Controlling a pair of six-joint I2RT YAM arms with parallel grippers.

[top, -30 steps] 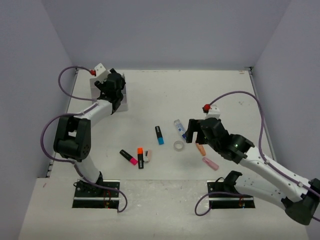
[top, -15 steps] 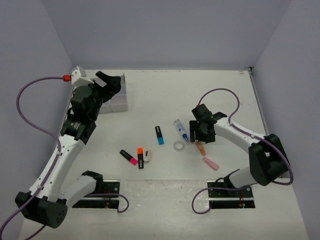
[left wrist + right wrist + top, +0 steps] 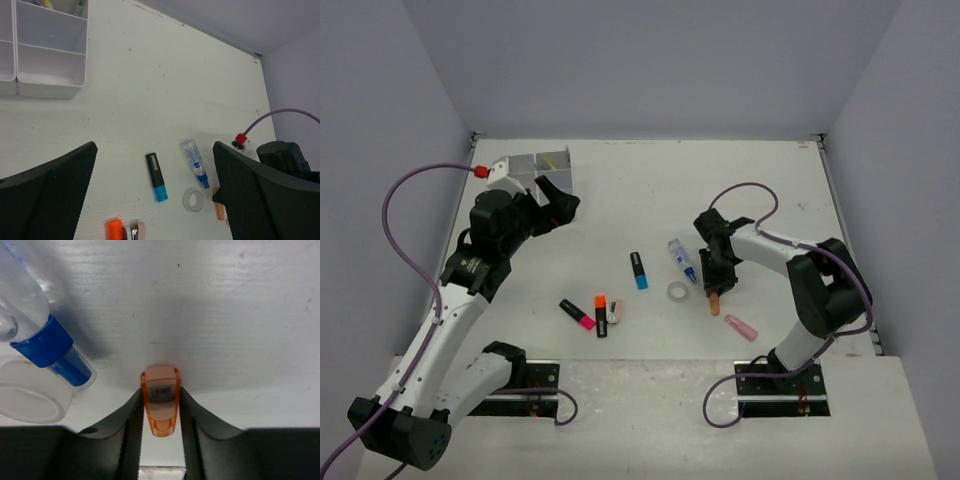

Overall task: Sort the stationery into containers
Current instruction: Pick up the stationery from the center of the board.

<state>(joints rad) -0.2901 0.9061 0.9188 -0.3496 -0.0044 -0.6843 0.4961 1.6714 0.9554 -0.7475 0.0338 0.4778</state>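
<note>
My right gripper (image 3: 717,287) (image 3: 160,392) is down on the table, shut on an orange eraser (image 3: 160,407) (image 3: 716,301), with a finger pressed against each side. Just left of it lie a blue-capped tube (image 3: 35,325) (image 3: 681,259) and a clear tape ring (image 3: 27,397) (image 3: 677,291). My left gripper (image 3: 556,206) (image 3: 154,146) hangs open and empty in front of the white compartment tray (image 3: 542,163) (image 3: 50,86). A blue-ended highlighter (image 3: 639,270) (image 3: 157,176) lies mid-table. Pink-ended (image 3: 577,314) and orange-ended (image 3: 601,314) highlighters lie nearer the front.
A pink eraser (image 3: 741,327) lies right of and nearer than the orange one. A small pale item (image 3: 616,311) rests beside the orange-ended highlighter. The tray's far compartments hold thin pens (image 3: 79,7). Grey walls enclose the table on three sides.
My left arm swung back from the tray toward mid-table and its jaws opened wide. My right gripper came down and its jaws closed onto the orange eraser.
</note>
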